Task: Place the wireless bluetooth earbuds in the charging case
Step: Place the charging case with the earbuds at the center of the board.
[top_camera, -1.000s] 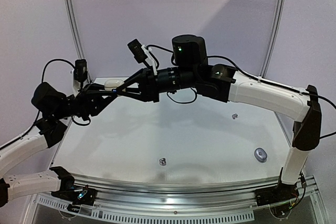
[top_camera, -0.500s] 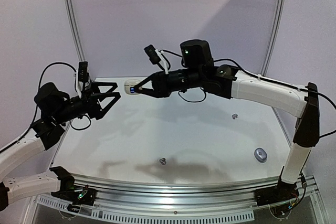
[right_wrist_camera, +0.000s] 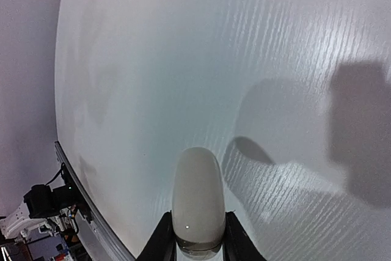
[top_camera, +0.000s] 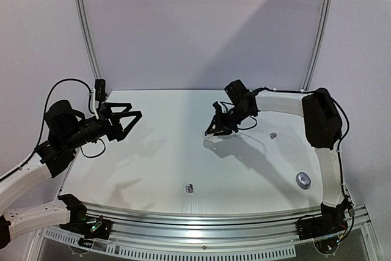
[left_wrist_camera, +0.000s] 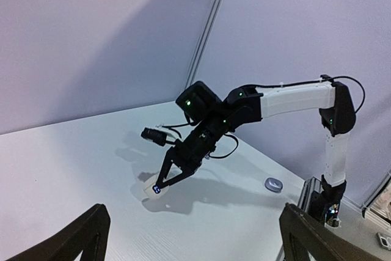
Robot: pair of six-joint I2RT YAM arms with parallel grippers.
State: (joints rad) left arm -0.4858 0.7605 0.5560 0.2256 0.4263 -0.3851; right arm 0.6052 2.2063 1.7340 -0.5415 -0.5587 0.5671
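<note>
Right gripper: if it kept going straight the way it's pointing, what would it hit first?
The right gripper slants down at the table; the white case in its jaws would likely touch it first.

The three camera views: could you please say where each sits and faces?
Top external: above, behind the bases, facing the table; left arm and right arm show.
Left wrist: on the left arm, facing the right gripper and white case; own fingers show.
Right wrist: on the right arm, facing down at the table; own fingers grip the case.
Both wrist views share the case.
</note>
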